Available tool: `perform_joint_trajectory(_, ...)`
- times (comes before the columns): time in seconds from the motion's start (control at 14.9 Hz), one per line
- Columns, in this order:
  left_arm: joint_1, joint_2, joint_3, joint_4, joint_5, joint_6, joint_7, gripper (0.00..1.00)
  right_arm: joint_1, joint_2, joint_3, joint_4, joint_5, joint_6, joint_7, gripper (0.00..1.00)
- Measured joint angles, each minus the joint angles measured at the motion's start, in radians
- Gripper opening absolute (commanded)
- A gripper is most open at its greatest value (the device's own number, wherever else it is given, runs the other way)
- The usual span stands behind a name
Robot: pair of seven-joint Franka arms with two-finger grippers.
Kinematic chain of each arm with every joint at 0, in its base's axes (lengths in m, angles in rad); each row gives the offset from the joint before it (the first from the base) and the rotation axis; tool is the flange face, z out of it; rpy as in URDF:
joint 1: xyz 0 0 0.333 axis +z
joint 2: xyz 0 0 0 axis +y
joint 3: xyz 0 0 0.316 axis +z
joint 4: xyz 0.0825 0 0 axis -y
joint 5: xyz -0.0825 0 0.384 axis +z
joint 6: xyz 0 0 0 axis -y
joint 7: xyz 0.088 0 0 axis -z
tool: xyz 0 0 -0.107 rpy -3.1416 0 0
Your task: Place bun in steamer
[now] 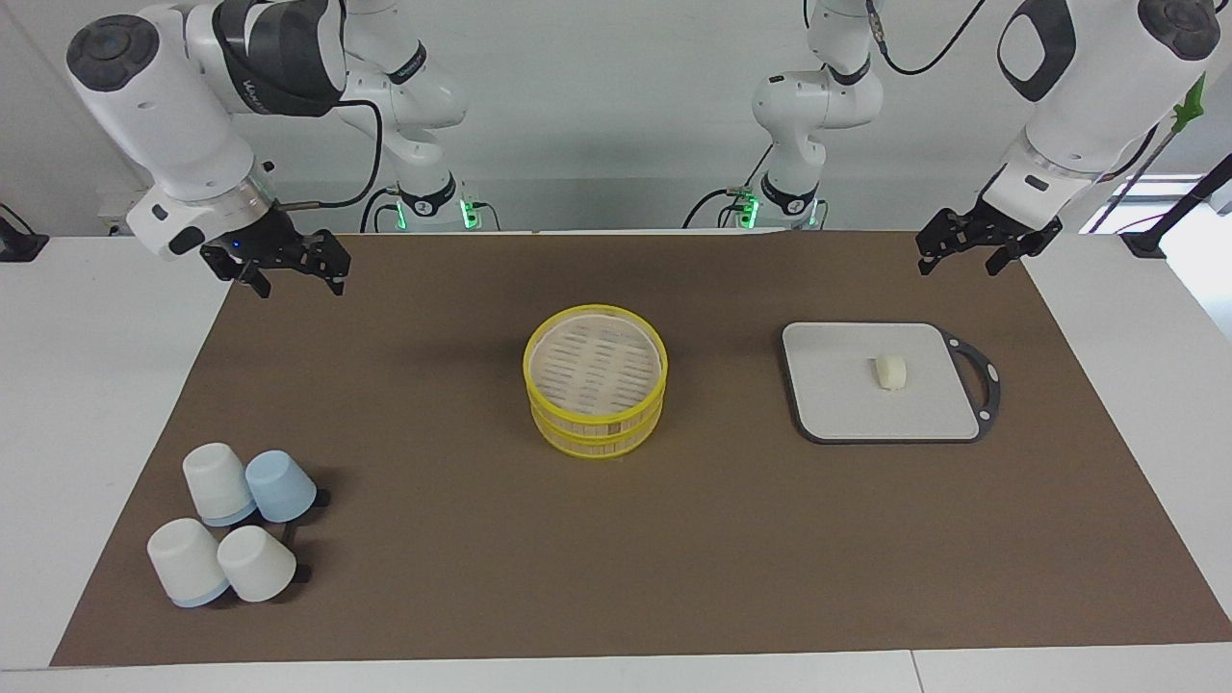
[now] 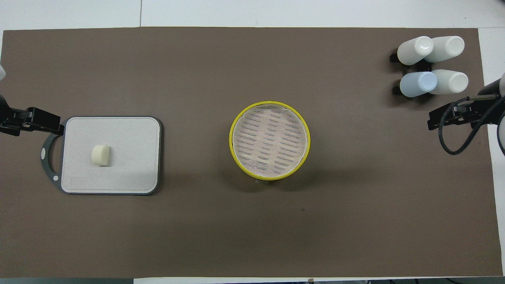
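Bun (image 1: 890,372) lies on tray (image 1: 837,404), left hand (image 1: 972,252) well apart

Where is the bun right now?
The bun lies on the grey tray toward the left arm's end of the table, beside the steamer, untouched; in the overhead view it sits near the tray's handle end.

From my station, one camera looked down from high across the table toward the arms' bases. The other hung steeply above the robots' end, facing forward. Both sat fairly far off and shared the brown mat (image 1: 674,539); the second probably cut off the arms.
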Motion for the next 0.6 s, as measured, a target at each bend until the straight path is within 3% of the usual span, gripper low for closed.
perform_joint_trajectory(0.4,0.000,-0.048,0.014,-0.170,0.000,0.153,-0.012,1.00,0.005,0.000,0.012,-0.001,0.000,0.037,0.021,1.00)
perform_joint_trajectory(0.6,0.000,-0.047,0.013,-0.278,0.000,0.271,-0.012,1.00,0.068,0.006,0.018,-0.007,0.001,0.065,0.092,1.00)
